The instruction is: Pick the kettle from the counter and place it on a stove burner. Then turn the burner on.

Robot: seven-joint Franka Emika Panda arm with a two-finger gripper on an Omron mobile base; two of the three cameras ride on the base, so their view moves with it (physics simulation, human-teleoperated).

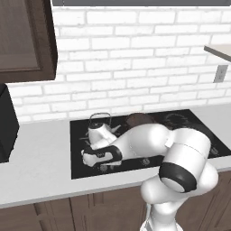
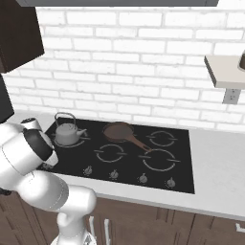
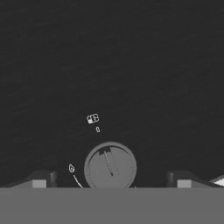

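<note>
Hand view, nearest item: round grey knob (image 3: 110,165) on the black cooktop glass, lying between the two dark fingertips (image 3: 40,179), which stand spread wide to either side with nothing held between them. Small white burner symbol (image 3: 92,118) printed on the glass just beyond the knob.

Left base view: gripper (image 1: 92,157) low over the front left corner of the cooktop (image 1: 77,162), at the knob row, jaws apart and empty.

Right base view, near to far from the cooktop (image 2: 184,179) front edge: row of knobs, among them one (image 2: 114,174) near the middle; then a front pair of burner rings, the widest one (image 2: 159,159) at front right; then the back row.

Kettle (image 2: 66,133), grey metal, upright, wire handle raised, seated on the back left burner ring of the cooktop; same kettle (image 1: 100,131) just behind the robot wrist in left base view.

Brown frying pan (image 2: 119,131) on the back middle of the cooktop, right of the kettle, handle angled toward front right.

Pale counter (image 2: 215,191) flanking the cooktop on both sides.

White brick wall (image 2: 134,57) behind the cooktop.
</note>
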